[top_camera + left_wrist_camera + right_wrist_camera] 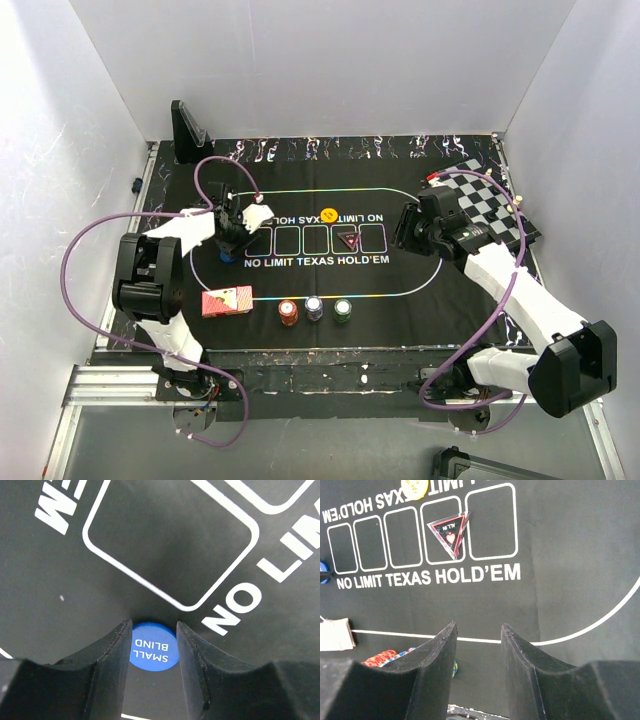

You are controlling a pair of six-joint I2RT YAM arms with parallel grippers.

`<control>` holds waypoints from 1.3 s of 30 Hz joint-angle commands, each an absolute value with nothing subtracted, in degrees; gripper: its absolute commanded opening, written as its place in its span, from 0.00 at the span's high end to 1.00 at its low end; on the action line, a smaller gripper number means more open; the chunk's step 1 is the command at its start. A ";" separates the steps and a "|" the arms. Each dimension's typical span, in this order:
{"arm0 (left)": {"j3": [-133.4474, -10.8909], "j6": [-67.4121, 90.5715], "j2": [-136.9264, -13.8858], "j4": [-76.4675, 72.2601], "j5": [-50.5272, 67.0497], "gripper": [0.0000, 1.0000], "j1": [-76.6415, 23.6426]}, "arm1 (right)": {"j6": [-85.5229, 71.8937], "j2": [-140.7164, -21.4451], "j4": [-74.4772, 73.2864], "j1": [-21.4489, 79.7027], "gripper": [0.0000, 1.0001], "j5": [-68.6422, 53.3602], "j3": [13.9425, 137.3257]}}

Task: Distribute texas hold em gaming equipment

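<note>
blue chip (153,646): small round disc marked "small blind", at the left end of the mat (400,300), just beside the corner of a printed card box; resting or barely lifted, cannot tell.
left gripper (153,630): jaws closed narrow on the blue chip, one finger against each side of its rim.
right gripper (477,630): jaws about half apart, nothing between them, hovering over the right part of the mat.
handling, judged: chip looks light, stiff and smooth-edged; a rim pinch is thin, so it could pivot or slip. hold across the full width, fingers low.
yellow button (327,214): on the printed lettering at the far side.
triangle marker (449,532): lying across a card box.
cards (227,300): near left of the mat.
chip stacks (314,308): three, in a row near the front edge.
</note>
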State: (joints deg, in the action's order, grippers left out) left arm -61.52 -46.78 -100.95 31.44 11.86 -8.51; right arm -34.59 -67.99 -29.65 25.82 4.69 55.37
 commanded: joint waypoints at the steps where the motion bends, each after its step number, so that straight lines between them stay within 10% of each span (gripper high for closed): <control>1: -59.15 -52.20 -100.46 35.51 6.24 0.59 -5.45 | -34.72 -70.83 -26.02 25.58 0.52 2.99 57.91; 6: -67.48 -49.49 -100.99 41.99 9.83 0.50 -4.31 | -33.23 -81.62 -24.70 26.98 0.48 3.07 66.16; 15: -85.59 -36.31 -98.52 56.06 21.44 0.02 -4.31 | -29.36 -113.61 -31.81 34.18 0.39 5.01 98.14; 39: -97.21 -26.28 -98.17 63.46 22.33 0.02 -4.04 | -26.19 -132.10 -35.95 39.64 0.46 14.15 111.18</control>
